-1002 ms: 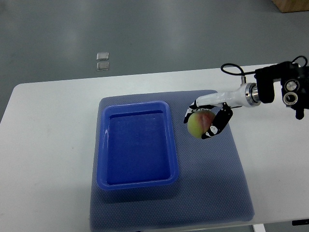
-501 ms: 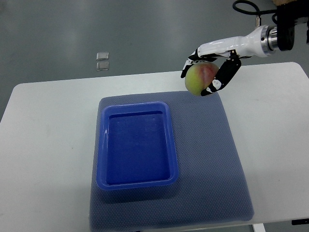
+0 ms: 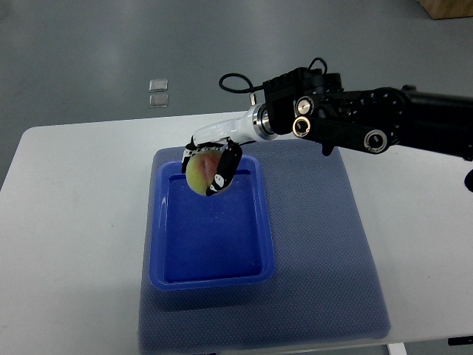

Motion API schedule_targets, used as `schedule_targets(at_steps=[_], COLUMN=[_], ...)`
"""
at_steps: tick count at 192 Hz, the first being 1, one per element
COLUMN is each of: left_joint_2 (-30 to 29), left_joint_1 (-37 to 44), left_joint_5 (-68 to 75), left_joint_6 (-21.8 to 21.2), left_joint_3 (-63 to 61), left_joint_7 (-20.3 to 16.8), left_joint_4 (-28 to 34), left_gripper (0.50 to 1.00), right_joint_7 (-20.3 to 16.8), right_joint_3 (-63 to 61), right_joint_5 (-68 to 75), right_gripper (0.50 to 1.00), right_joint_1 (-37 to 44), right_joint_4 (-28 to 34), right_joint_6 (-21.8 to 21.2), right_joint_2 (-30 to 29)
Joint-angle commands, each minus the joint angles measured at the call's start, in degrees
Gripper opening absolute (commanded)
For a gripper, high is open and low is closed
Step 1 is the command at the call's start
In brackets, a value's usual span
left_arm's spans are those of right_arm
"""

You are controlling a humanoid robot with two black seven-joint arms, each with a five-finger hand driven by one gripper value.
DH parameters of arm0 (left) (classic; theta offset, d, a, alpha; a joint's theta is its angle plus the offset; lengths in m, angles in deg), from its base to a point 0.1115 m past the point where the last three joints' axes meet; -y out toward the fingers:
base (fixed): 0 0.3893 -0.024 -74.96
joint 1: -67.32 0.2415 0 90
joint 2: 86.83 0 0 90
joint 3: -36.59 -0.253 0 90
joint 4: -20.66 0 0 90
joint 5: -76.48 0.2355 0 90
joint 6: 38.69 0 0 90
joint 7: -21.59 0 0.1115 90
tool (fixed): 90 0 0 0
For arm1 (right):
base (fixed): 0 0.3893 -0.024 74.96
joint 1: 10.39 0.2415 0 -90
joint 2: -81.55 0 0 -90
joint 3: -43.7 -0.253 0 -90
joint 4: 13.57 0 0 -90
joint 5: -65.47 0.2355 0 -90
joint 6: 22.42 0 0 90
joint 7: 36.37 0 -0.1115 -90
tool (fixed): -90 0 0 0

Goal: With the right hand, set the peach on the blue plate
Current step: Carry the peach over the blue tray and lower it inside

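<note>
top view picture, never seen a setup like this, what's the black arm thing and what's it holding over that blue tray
This is one camera looking down across the table, with the robot off to the right. The black arm coming in from the right edge belongs to a humanoid robot and ends in the white-and-black fingered right hand. Its fingers are closed around a round yellow-green and red peach, seen over the far end of the rectangular blue plastic plate. The plate sits on a blue-grey woven mat laid on a white table. The other arm is out of view.
</note>
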Motion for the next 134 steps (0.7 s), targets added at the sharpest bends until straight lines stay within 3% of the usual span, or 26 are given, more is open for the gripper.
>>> schedule_targets(at_steps=[1,96,97,109,122,134], left_joint_2=[0.0,0.0,0.0,0.0,0.0,0.0], left_joint_1=[0.0,0.0,0.0,0.0,0.0,0.0], left_joint_5=[0.0,0.0,0.0,0.0,0.0,0.0], left_joint_6=[0.0,0.0,0.0,0.0,0.0,0.0], left_joint_3=[0.1,0.0,0.1,0.1,0.1,0.1], left_joint_7=[0.0,0.0,0.0,0.0,0.0,0.0], left_joint_4=[0.1,0.0,0.0,0.0,0.0,0.0], left_gripper=[1.000,1.000,1.000,1.000,1.000,1.000], right_joint_7=[0.0,0.3,0.3,0.3,0.5,1.0], right_joint_3=[-0.1,-0.1,-0.1,-0.1,-0.1,-0.5], right_joint_5=[-0.1,-2.5,-2.6,-2.6,-2.5,-2.0], right_gripper=[0.500,0.513,0.541,0.603,0.809,0.899], right_joint_1=[-3.5,-9.6,-10.2,-10.6,-11.2,-11.4], right_joint_4=[-2.7,-5.4,-5.8,-6.0,-6.0,-6.0], right_joint_6=[2.3,3.8,3.9,3.9,3.9,3.9], right_joint_2=[-4.5,-4.5,-4.5,-4.5,-4.5,-4.5])
